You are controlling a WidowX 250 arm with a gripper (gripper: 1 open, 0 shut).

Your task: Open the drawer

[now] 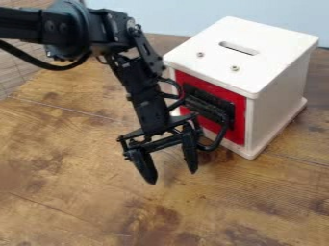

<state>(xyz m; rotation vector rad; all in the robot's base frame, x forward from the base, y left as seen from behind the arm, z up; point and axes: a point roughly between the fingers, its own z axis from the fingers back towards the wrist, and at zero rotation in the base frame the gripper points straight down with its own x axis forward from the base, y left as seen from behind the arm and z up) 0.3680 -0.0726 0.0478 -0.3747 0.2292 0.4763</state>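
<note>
A white box (252,58) stands at the right on the wooden table. Its red drawer front (210,108) faces left and front and carries a black wire handle (207,106). The drawer looks pulled out only slightly, if at all. My black gripper (168,164) hangs from the arm (135,67) just in front and left of the drawer, fingers pointing down near the table. The fingers are spread apart and hold nothing. The gripper is apart from the handle.
The wooden table (64,192) stretches to the left and front of the box. A slot (238,46) and two small knobs sit on the box's top.
</note>
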